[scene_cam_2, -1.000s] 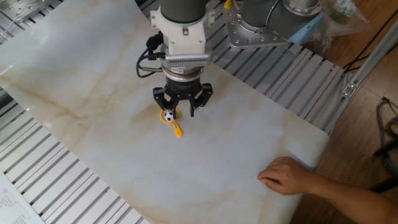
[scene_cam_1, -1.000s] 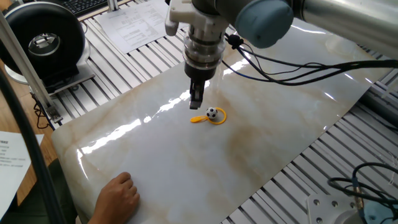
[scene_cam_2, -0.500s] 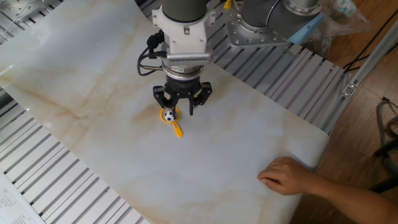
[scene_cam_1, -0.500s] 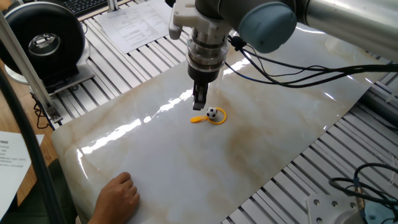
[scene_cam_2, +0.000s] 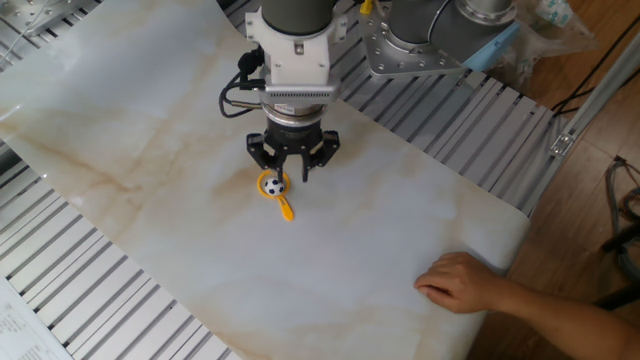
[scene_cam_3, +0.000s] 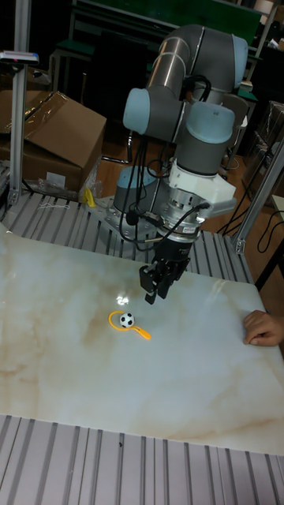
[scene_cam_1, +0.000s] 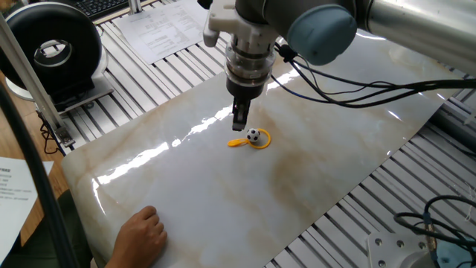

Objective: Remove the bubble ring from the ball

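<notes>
mid-slab, far from edges | bubble ring (scene_cam_1: 259, 141) around ball (scene_cam_1: 253, 135) | claw (scene_cam_2: 284, 172) apart, just above

A yellow-orange bubble ring (scene_cam_1: 259, 141) circles a white, black-patched ball (scene_cam_1: 253, 135) on the beige-veined white table (scene_cam_1: 186, 186).

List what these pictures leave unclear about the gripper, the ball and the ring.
- Gripper fingertip gap: the one fixed view shows the fingers edge-on; in the other fixed view the gripper body covers them.
- Gripper height above the marble slab: no view settles it.
- Whether the ball touches the bubble ring: too small in every view.
- Person beyond the hand: cut off by the frame edge.
</notes>
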Controlling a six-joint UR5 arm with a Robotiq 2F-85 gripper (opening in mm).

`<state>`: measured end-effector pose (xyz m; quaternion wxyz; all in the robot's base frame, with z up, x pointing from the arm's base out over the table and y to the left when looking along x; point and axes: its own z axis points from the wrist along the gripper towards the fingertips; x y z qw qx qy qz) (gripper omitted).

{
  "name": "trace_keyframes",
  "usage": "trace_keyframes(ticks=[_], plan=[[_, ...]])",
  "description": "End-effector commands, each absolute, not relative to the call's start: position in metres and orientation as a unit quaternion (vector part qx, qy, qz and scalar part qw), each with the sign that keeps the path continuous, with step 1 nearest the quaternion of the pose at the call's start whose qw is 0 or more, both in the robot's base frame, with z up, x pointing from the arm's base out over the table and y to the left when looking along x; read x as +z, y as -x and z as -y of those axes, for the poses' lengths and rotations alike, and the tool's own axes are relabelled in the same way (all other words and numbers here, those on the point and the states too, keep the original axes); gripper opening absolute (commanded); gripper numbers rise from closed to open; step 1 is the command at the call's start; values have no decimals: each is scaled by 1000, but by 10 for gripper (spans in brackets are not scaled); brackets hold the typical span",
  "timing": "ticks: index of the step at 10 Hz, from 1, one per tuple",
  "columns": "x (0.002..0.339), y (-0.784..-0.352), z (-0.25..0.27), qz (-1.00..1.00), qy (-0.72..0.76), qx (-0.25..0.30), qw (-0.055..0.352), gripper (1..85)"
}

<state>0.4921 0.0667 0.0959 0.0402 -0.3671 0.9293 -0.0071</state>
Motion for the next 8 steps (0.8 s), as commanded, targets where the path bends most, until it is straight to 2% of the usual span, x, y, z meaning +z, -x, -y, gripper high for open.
trace_keyframes(ticks=[1,2,3,4,8], plan=[[96,-476,-53,-928,371,-18,3,400],[97,-480,-51,-923,384,-26,7,437],[97,-488,-63,-922,385,-10,30,457],[81,-493,-66,-921,388,-12,40,477],[39,-499,-67,-918,391,-21,66,467]])
